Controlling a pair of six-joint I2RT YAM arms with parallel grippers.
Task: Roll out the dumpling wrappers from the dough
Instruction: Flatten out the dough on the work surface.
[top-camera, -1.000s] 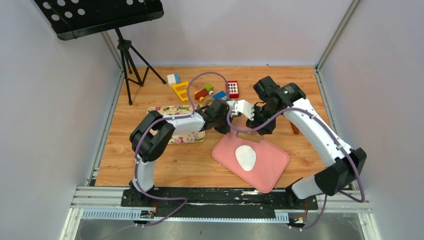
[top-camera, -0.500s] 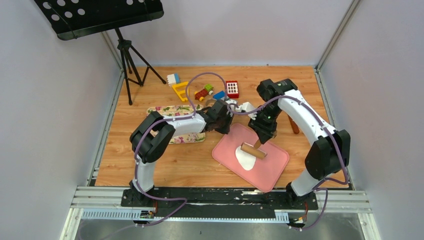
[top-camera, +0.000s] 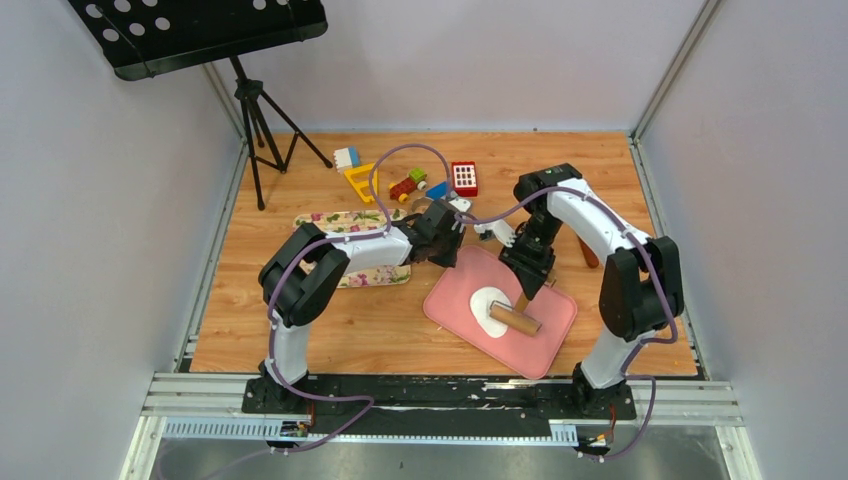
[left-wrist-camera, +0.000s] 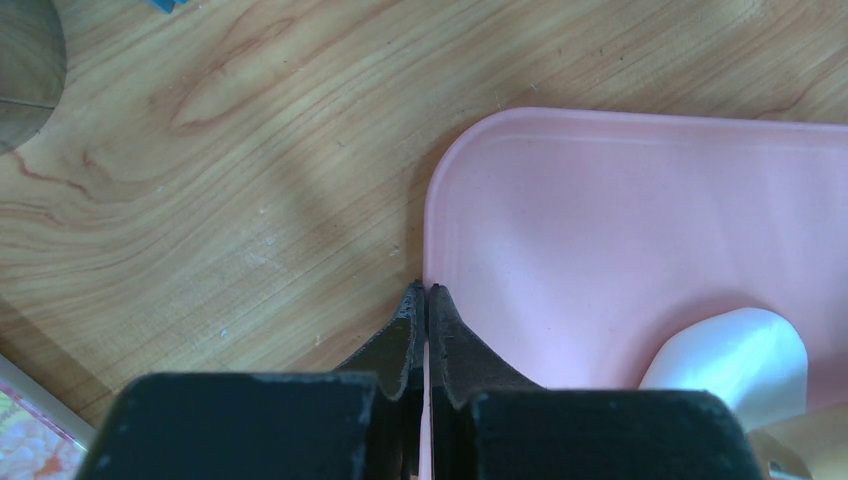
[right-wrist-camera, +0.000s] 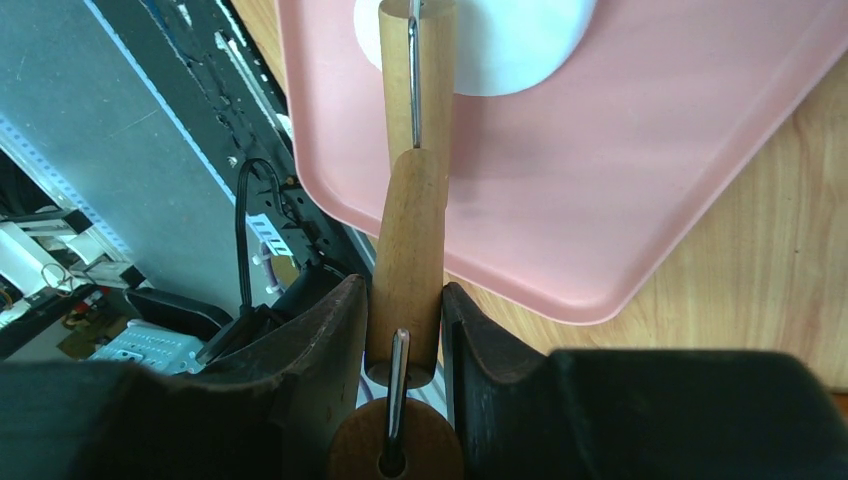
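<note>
Found flattened matte white dough sheet (top-camera: 484, 302) on pink rectangular mat (top-camera: 449, 301), beneath wooden rolling pin (top-camera: 515, 321). Judged soft, tacky, tearable: work through roller, never pinch. Noted right gripper (right-wrist-camera: 405, 300) clamping pin's handle, left gripper (left-wrist-camera: 425, 295) pressed closed at mat's edge.

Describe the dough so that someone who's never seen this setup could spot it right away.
On the wooden table, find the pink mat in front of the right arm. The dough is the flat white patch lying on it, partly under the wooden roller. Nothing else on the mat is white.
</note>
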